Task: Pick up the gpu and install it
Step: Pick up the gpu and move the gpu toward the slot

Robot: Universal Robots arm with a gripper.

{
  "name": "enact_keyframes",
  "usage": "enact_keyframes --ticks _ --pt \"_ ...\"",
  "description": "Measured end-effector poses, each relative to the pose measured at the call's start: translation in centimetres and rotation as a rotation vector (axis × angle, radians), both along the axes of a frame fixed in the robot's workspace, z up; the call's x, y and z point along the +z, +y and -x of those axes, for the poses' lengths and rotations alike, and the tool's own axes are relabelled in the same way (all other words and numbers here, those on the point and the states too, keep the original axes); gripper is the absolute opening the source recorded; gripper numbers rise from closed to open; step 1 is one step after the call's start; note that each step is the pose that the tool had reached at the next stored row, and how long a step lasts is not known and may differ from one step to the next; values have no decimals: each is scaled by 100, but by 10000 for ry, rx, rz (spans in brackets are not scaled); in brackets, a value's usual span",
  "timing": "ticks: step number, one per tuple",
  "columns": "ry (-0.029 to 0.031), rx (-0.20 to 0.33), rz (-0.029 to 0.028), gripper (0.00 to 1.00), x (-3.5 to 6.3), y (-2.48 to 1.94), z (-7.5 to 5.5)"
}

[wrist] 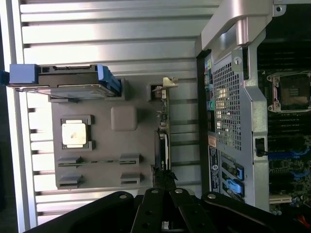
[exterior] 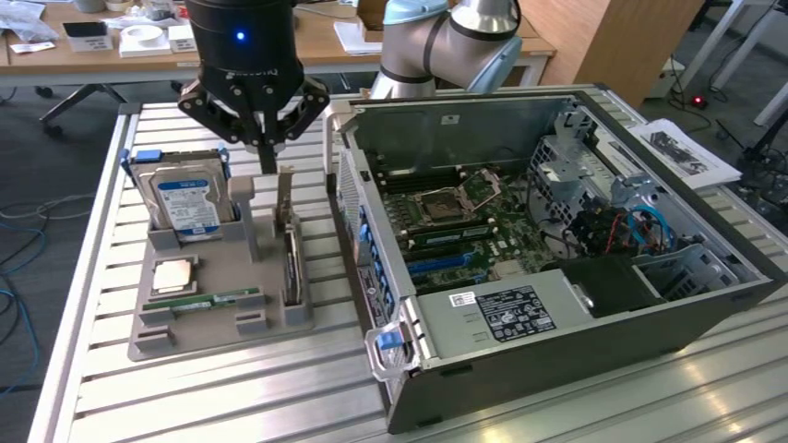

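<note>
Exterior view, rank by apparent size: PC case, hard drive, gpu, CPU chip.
1. PC case, largest by far.
2. hard drive.
3-4. gpu and CPU chip: too close to rank. The gpu stands edge-on, so it reads as a thin strip.

No wording can be read on the hard drive label (exterior: 187, 201) or the case sticker (exterior: 508, 312).

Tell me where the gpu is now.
On the exterior view's left, the gpu stands on edge in the grey tray, between the hard drive and the computer case.
</note>
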State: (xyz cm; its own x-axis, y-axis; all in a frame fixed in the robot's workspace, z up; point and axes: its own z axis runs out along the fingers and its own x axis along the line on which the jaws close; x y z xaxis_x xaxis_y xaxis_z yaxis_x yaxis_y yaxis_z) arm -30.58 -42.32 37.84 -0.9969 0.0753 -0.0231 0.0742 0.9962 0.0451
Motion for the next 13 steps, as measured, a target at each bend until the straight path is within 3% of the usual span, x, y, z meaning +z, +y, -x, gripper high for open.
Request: enact_keyframes --ticks 13 --pt "1 0 1 11 -18 0 0"
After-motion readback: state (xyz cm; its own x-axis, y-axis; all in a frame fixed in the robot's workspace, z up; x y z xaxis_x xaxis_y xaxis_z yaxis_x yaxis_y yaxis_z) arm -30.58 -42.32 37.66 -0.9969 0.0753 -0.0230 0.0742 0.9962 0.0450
